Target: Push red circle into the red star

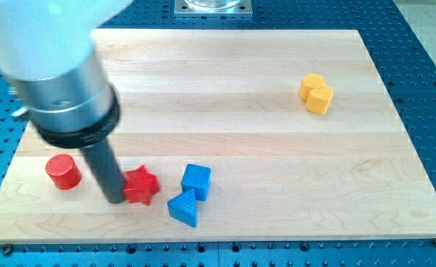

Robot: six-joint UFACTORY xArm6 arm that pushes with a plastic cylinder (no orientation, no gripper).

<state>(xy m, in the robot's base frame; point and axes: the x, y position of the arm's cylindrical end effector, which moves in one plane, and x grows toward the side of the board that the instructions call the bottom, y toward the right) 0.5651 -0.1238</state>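
Observation:
The red circle point(62, 172) is a short red cylinder near the view's bottom left. The red star point(141, 185) lies to its right, about a hundred pixels away. My tip point(115, 198) is the lower end of the dark rod; it sits between the two, right against the red star's left side and well clear of the red circle. The rod and the large grey arm body above it hide part of the board at the view's upper left.
A blue cube point(196, 181) and a blue triangle point(184, 208) sit together just right of the red star. Two yellow blocks point(316, 93) touch each other at the view's upper right. The wooden board point(277, 170) ends close below the blue triangle.

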